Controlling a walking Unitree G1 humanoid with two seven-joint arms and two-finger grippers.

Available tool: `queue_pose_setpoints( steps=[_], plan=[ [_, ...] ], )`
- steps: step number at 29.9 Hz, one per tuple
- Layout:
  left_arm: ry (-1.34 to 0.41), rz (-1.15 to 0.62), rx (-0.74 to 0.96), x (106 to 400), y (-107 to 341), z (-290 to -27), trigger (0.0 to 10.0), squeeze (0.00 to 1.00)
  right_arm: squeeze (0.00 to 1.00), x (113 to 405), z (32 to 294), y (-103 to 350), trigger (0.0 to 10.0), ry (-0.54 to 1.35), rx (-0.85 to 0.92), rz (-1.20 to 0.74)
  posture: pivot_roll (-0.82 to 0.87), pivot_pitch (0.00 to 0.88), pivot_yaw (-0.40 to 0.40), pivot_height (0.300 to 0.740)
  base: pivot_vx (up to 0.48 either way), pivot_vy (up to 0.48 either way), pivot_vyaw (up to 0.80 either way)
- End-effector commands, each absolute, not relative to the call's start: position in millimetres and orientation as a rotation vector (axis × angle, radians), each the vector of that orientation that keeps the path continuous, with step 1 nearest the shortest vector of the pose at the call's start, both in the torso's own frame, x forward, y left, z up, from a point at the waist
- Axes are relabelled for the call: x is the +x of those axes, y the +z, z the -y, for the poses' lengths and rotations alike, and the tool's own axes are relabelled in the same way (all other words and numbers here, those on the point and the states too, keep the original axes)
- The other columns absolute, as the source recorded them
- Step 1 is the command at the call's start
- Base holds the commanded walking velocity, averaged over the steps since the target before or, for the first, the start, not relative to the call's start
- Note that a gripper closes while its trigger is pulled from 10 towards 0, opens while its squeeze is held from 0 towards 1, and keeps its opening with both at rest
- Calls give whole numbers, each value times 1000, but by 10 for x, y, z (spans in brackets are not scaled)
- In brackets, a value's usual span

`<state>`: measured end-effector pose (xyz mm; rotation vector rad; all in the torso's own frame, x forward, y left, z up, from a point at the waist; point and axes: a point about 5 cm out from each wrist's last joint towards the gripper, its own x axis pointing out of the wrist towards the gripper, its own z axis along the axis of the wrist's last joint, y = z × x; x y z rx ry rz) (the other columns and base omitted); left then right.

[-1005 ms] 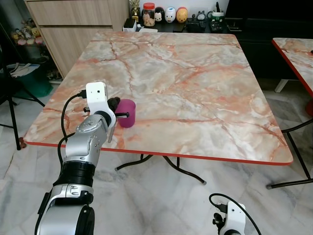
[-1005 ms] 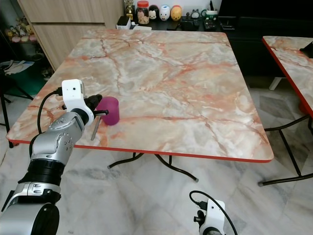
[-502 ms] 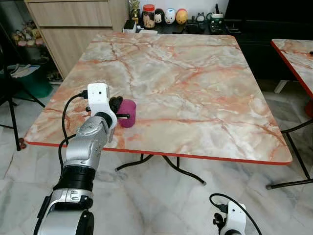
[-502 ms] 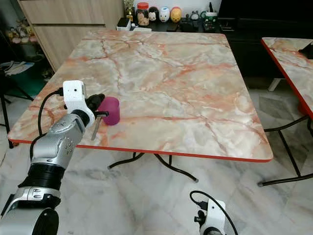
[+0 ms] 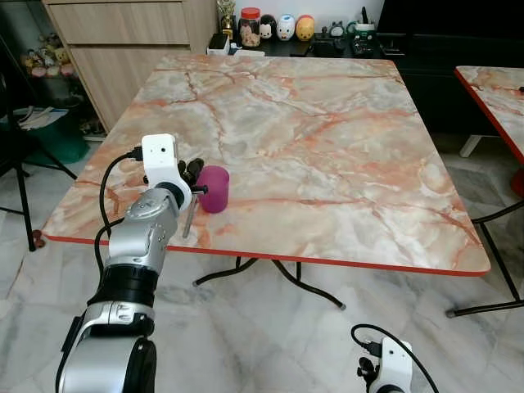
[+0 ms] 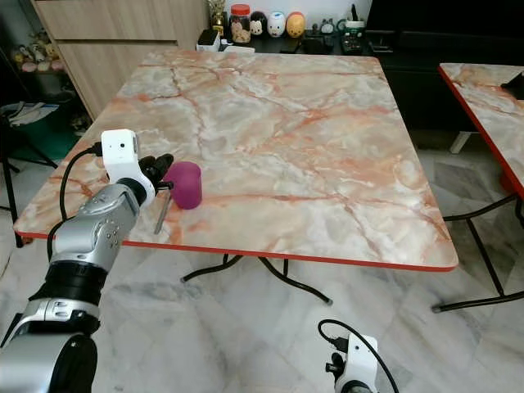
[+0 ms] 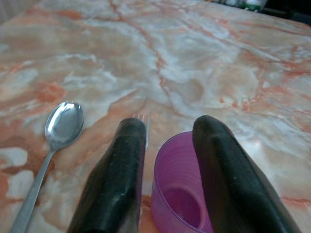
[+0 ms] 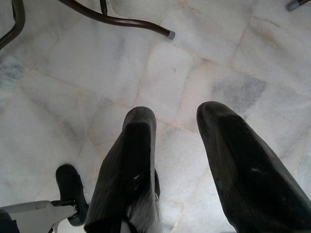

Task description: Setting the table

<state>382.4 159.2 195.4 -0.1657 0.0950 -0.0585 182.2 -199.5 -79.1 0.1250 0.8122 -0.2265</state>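
Left gripper [image 7: 167,189] near purple cup [image 7: 180,204] rim.

Figurines [image 5: 293,26] and a jar [image 5: 249,25] (red-lidded) beyond the table.

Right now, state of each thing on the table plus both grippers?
purple cup: upright, empty, no finger of the left gripper inside its rim.
fork: flat on the table, beside the cup.
spoon: flat, bowl up.
left gripper: open, near the cup.
right gripper: open, idle above the floor.
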Motion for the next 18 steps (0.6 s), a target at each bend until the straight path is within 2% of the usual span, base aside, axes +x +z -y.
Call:
queue_pose_setpoints(
  steps=[1,2,3,4,13,14,18],
  plan=[
    [-31,-109,-181,3844,1953,-1606,10000,1000,0,1754,1993,-829,10000,-233,132,-841,53,57,-2,740,0,0,0],
    [-32,-107,-177,3847,1958,-1606,10000,1000,0,1753,1992,-829,10000,-233,133,-841,53,57,-2,740,0,0,0],
    [-32,-105,-175,3848,1966,-1605,10000,90,0,1752,1990,-830,10000,-233,133,-841,52,60,-1,740,0,0,0],
    [-27,-104,-178,3853,1976,-1608,10000,0,0,1751,1987,-831,10000,-233,134,-841,52,60,-1,740,0,0,0],
    [10,-139,-188,3885,1956,-1633,10000,0,0,1766,1964,-826,10000,-230,137,-834,56,62,-1,740,0,0,0],
    [10,-140,-189,3885,1954,-1633,10000,1000,0,1766,1964,-825,10000,-231,137,-833,54,63,2,740,0,0,0],
    [-6,-165,-176,3892,1922,-1628,10000,1000,0,1766,1972,-825,10000,-233,137,-834,55,63,1,740,0,0,0]
  ],
)
